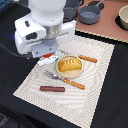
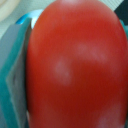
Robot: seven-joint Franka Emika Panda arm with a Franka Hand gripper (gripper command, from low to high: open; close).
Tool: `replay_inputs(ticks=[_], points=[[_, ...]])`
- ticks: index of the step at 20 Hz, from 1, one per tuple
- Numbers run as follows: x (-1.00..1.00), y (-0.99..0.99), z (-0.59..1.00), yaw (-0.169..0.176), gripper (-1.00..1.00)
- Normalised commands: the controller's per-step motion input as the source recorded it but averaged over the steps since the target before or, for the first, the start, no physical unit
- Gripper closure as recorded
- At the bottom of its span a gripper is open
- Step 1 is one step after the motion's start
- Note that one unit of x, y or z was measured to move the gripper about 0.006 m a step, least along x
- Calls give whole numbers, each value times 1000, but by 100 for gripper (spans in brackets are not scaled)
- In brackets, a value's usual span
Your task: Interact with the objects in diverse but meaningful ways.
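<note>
Red tomato (image 2: 75, 65) filling wrist view, gripper (image 1: 46, 56) holding it (jaw visible at left)

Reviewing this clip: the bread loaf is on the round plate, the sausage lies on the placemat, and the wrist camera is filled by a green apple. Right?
Not quite. The wrist view is filled by a red tomato, not a green apple. The rest holds in the exterior view: the bread loaf sits on the round plate, and the sausage lies on the placemat.
</note>
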Motion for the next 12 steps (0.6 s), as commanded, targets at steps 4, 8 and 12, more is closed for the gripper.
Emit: replay_inputs(ticks=[4,8,12], points=[[-826,-374,-262,-27,100],[-849,-346,-336,-25,100],[-935,-197,-484,-14,100]])
